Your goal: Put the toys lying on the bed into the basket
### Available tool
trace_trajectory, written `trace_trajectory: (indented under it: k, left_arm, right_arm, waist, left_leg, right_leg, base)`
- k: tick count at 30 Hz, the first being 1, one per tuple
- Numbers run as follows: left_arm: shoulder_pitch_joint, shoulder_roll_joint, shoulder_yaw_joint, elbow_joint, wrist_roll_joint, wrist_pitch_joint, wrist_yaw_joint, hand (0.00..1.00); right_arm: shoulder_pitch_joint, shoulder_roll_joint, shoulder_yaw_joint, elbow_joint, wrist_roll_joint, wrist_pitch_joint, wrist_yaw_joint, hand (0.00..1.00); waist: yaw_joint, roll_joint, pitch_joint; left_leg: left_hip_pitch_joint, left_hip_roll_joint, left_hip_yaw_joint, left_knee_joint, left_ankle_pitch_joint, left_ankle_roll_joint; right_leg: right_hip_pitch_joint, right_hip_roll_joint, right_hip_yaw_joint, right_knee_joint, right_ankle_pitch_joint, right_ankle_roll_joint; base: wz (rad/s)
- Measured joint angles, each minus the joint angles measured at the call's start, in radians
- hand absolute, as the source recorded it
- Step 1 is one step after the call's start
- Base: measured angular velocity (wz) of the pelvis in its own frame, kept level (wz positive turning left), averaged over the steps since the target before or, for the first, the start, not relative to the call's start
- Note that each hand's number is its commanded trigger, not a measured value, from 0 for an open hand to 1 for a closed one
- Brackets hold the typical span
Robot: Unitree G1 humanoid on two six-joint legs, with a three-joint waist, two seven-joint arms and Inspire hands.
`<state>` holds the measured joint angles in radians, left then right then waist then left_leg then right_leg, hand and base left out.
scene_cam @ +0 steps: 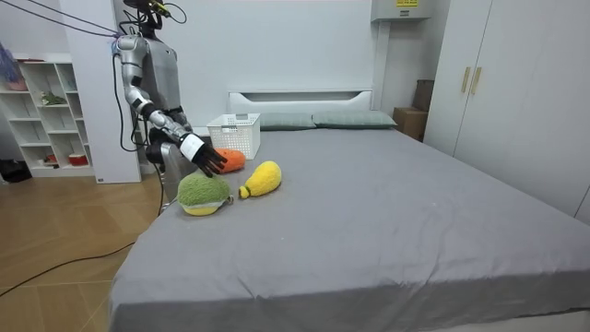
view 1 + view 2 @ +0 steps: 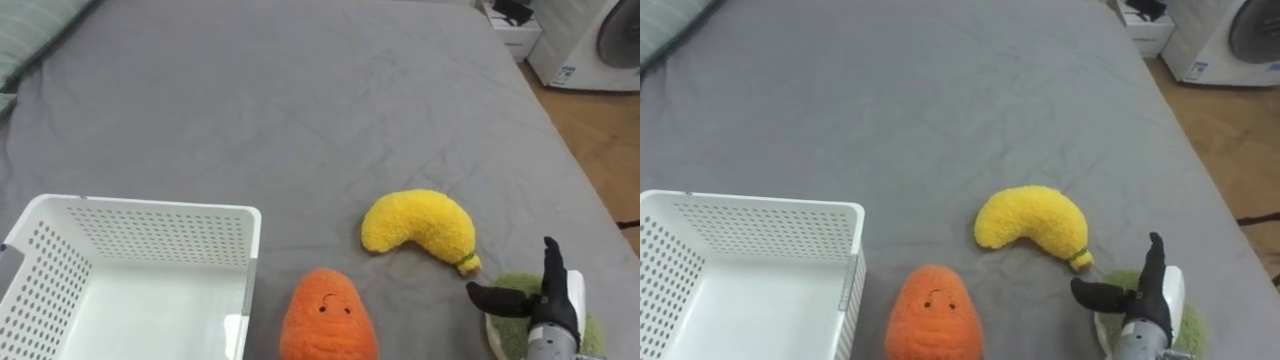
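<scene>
Three plush toys lie on the grey bed: a yellow banana, an orange carrot with a face and a green round toy near the bed's right edge. My right hand hovers just over the green toy, open, with straight fingers and the thumb spread toward the banana. A white perforated basket stands empty to the left of the carrot. In the room view I stand at the bedside with my right hand stretched over the green toy.
Pillows lie at the head of the bed. Wooden floor and a washing machine lie beyond the bed's right edge. A white shelf unit stands behind me and wardrobes stand across the room.
</scene>
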<state>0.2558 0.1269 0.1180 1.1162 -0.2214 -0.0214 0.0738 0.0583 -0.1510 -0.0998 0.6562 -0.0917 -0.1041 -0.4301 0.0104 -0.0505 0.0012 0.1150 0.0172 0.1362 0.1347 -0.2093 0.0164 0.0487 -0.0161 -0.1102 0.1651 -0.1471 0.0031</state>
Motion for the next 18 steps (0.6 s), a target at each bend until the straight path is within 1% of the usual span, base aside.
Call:
trace_trajectory:
  k: [3, 5, 9, 11, 14, 15, 17, 18]
  left_arm:
    - [0.0, 0.0, 0.002, 0.0, 0.0, 0.001, 0.0, 0.0]
    - [0.001, 0.0, 0.007, 0.0, 0.0, 0.001, 0.0, 0.0]
    - [0.002, 0.002, 0.016, 0.001, -0.001, 0.001, 0.0, 0.0]
    - [0.004, 0.002, 0.022, 0.0, 0.0, 0.003, 0.001, 0.0]
    - [0.003, 0.005, 0.026, -0.004, 0.0, 0.015, 0.001, 0.0]
    - [0.004, 0.007, 0.025, -0.009, 0.0, 0.019, 0.001, 0.0]
    - [0.007, 0.009, 0.027, -0.019, 0.0, 0.023, 0.001, 0.0]
    - [0.011, 0.011, 0.028, -0.025, 0.0, 0.026, 0.0, 0.0]
  right_arm:
    - [0.0, -0.005, -0.007, 0.0, -0.006, 0.005, -0.016, 0.0]
    - [0.0, -0.005, -0.015, 0.0, -0.038, 0.01, -0.02, 0.0]
    - [0.0, -0.007, -0.024, 0.001, -0.047, 0.01, -0.047, 0.0]
    - [0.0, -0.007, -0.04, 0.007, -0.076, 0.012, -0.048, 0.0]
    - [-0.001, -0.012, -0.044, 0.03, -0.081, 0.016, -0.05, 0.0]
    - [-0.001, -0.014, -0.044, 0.049, -0.082, 0.023, -0.049, 0.0]
    - [-0.001, -0.014, -0.044, 0.062, -0.084, 0.042, -0.045, 0.0]
    - [-0.001, -0.015, -0.049, 0.076, -0.103, 0.045, -0.044, 0.0]
  waist:
    - [-0.002, -0.002, -0.0004]
    - [-0.003, -0.004, 0.0]
    - [-0.003, -0.01, -0.0007]
    - [-0.003, -0.013, -0.0014]
    - [-0.004, -0.018, -0.0033]
    - [-0.004, -0.021, -0.0047]
    - [-0.004, -0.025, -0.0029]
    - [-0.005, -0.027, -0.003]
  left_leg:
    - [0.0, 0.0, -0.001, 0.0, 0.0, 0.0]
    - [-0.001, 0.0, -0.001, 0.0, 0.0, 0.0]
    - [0.0, 0.0, -0.002, 0.0, 0.0, 0.0]
    - [0.0, 0.0, -0.002, 0.0, 0.0, 0.0]
    - [0.0, 0.0, -0.003, 0.0, 0.0, 0.0]
    - [0.001, 0.0, -0.003, 0.0, 0.0, 0.0]
    - [0.001, 0.0, -0.003, 0.001, 0.0, 0.0]
    - [0.0, 0.0, -0.004, 0.001, 0.0, 0.0]
  right_leg:
    - [0.0, 0.0, -0.001, 0.0, 0.0, 0.0]
    - [0.001, 0.0, -0.002, 0.0, 0.0, 0.0]
    - [0.001, 0.0, -0.003, 0.0, 0.0, 0.0]
    - [0.002, 0.0, -0.003, 0.0, 0.0, 0.0]
    - [0.002, 0.0, -0.003, 0.001, 0.0, 0.0]
    - [0.003, 0.0, -0.003, 0.002, 0.0, 0.0]
    - [0.003, 0.0, -0.003, 0.003, 0.0, 0.0]
    - [0.002, 0.0, -0.003, 0.003, 0.0, 0.0]
  base:
    - [0.0]
    - [0.0]
    - [0.0]
    - [0.0]
    - [0.0]
    - [0.0]
    - [0.0]
    - [0.0]
